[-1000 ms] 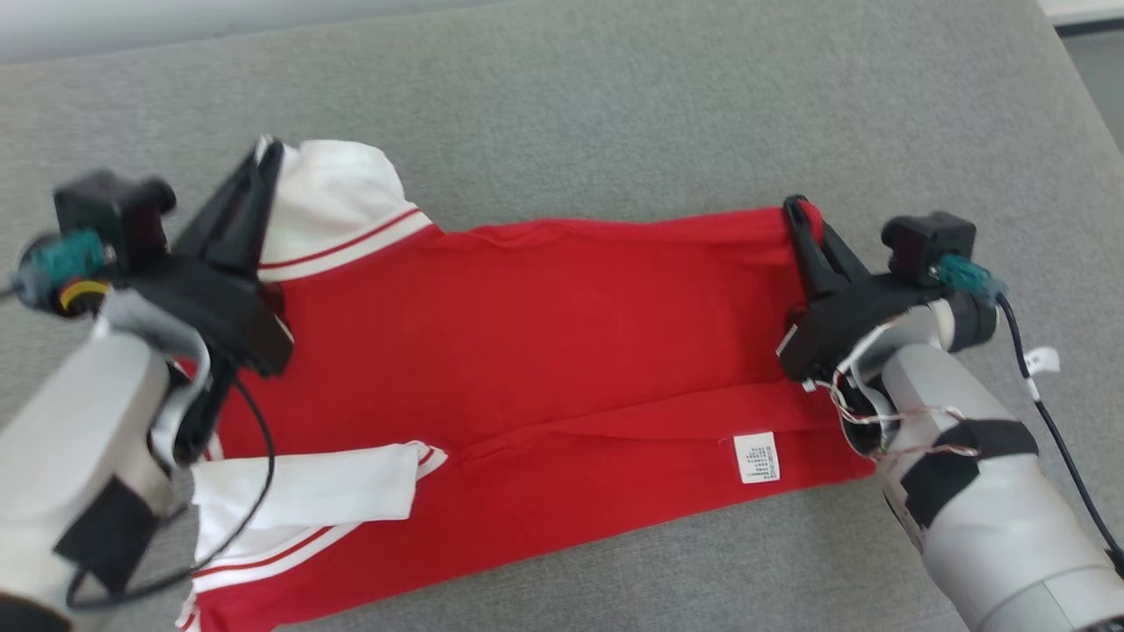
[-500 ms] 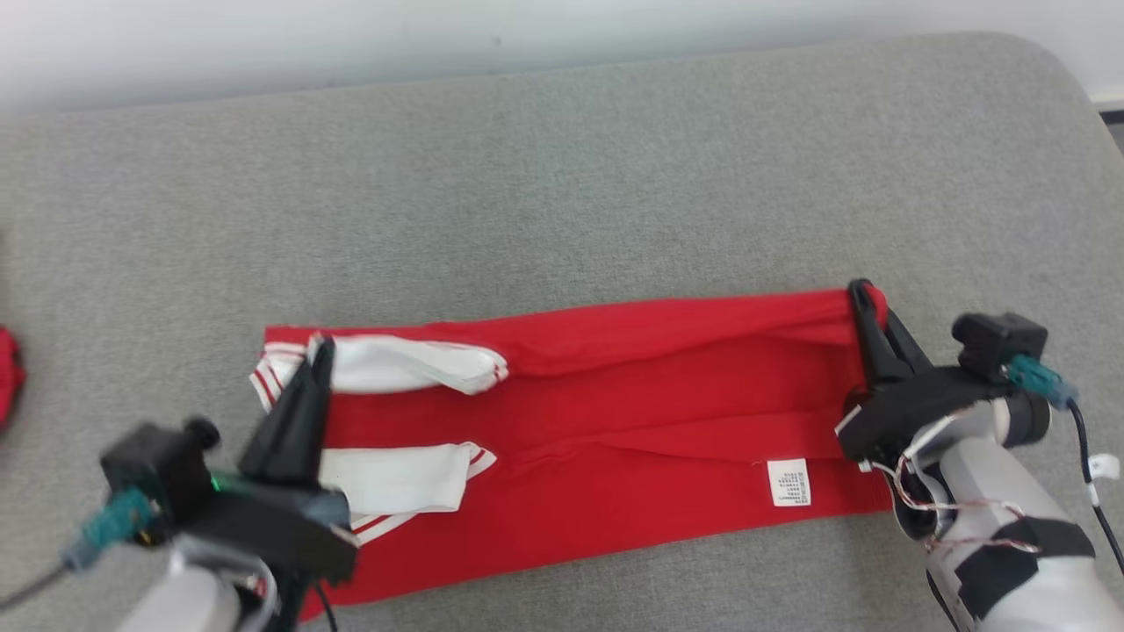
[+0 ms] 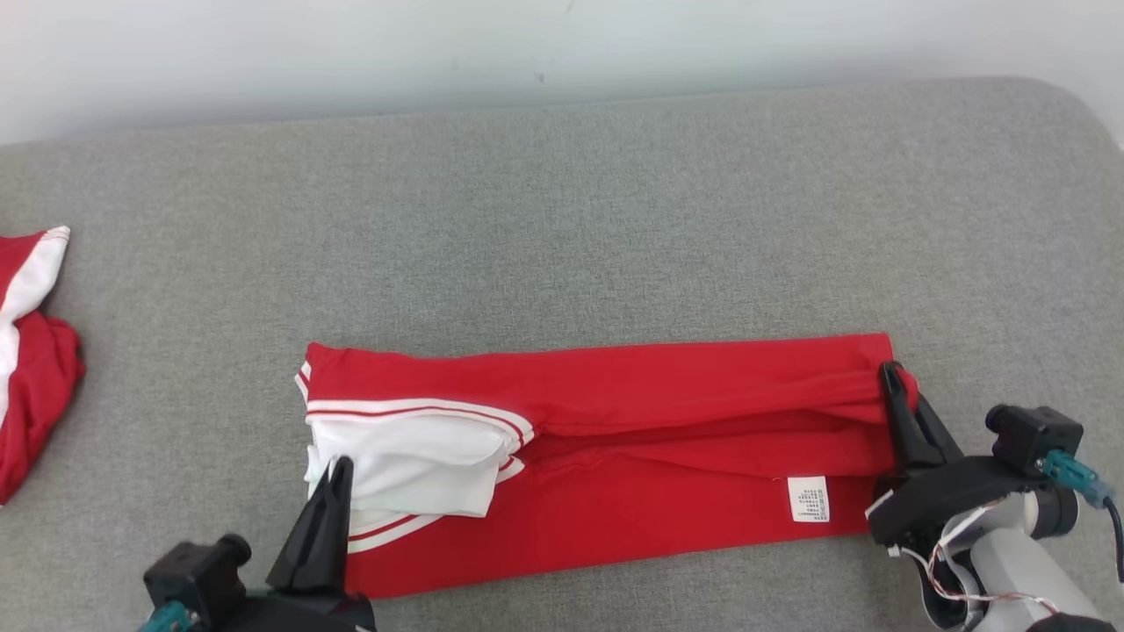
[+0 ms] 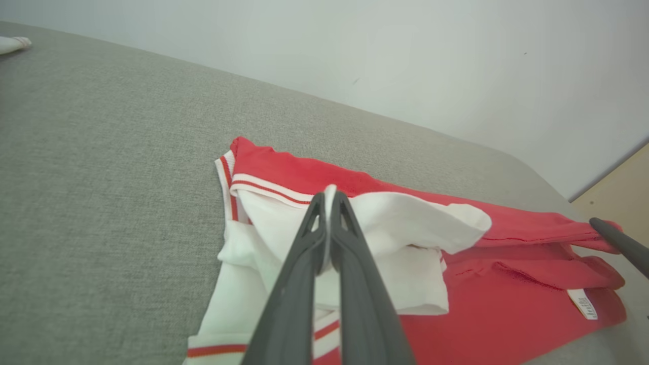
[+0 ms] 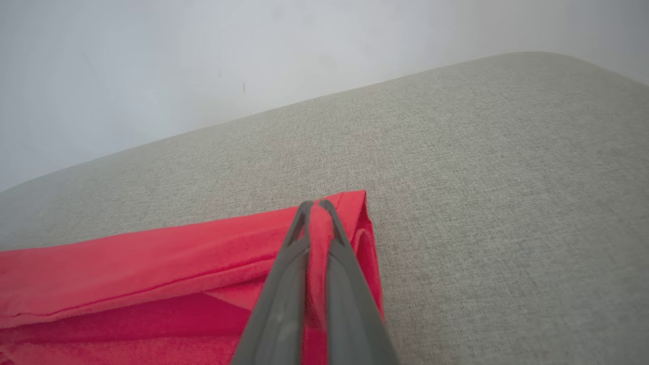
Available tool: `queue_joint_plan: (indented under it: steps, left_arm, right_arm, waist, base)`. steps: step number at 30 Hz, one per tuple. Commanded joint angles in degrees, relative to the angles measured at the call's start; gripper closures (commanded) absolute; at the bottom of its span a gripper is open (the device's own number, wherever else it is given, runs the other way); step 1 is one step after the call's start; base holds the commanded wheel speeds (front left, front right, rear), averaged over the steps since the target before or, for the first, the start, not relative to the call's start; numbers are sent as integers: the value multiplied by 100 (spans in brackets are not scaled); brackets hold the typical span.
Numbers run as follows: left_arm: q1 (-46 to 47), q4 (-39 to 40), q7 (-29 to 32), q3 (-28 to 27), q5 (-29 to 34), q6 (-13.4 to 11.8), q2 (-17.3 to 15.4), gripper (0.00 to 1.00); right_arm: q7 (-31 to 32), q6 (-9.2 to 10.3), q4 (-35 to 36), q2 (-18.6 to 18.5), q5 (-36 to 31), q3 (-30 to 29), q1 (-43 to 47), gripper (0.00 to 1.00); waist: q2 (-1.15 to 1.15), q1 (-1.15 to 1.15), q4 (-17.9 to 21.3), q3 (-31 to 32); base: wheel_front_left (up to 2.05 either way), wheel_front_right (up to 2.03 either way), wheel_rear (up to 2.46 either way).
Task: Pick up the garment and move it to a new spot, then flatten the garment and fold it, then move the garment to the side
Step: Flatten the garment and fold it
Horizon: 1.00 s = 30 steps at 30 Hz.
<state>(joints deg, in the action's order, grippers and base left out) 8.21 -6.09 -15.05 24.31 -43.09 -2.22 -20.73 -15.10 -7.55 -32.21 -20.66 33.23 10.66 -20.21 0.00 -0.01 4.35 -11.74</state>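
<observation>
Since the earlier pictures the far long edge of the garment point(image 3: 667, 395) has come over toward me, so the cloth now lies as a narrower red band. Its upper white sleeve point(image 3: 413, 443) sits on the lower one. The head camera has also lifted, which accounts for the wider view.

Left claw point(image 3: 338, 465) is pinched on white sleeve cloth at the band's left end. Right claw point(image 3: 889, 370) is pinched on a ridge of red hem at the right end. The garment lies across the near middle of the grey padded table point(image 3: 615, 219).

I judge the garment light, limp and unlikely to slide on this weave. It will sag between grips and pull its layers askew, so corners and hems are the proper holds, not the middle.

Open room is ample toward the wall point(image 3: 439, 44) and fair to the right, short of the rounded corner. A second red garment point(image 3: 31, 351) occupies the left edge; I would keep clear of it.
</observation>
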Motion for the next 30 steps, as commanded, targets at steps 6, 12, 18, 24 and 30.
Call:
queue_joint_plan:
  steps: [6, 12, 18, 24, 30]
  left_arm:
    - [-210, -292, -18, -375, 570, 146, 264, 2]
    - [-403, -127, -17, -1029, 1315, 178, 651, 0]
    - [-592, 122, -17, -1889, 1929, 277, 982, 0]
    - [-701, 188, -17, -2459, 2453, 376, 1150, 0]
    - [-805, 128, -17, -2853, 2947, 495, 1331, 0]
  right_arm:
    - [57, 14, 58, 87, 8, -88, 241, 3]
    - [69, 14, 194, 71, -35, -119, 234, 0]
    - [216, 14, 237, -52, -91, -234, 144, 0]
    - [510, 14, -57, -119, -280, -454, 75, 0]
    - [771, 14, -584, -49, -409, -607, 42, 0]
  waist:
    - [0, 1, -35, 116]
    - [0, 1, -36, 234]
    - [0, 1, -51, 349]
    - [0, 1, -109, 415]
    - [0, 1, -200, 458]
  base:
    - [0, 0, 0]
    - [0, 0, 0]
    - [0, 0, 0]
    - [0, 0, 0]
    - [0, 0, 0]
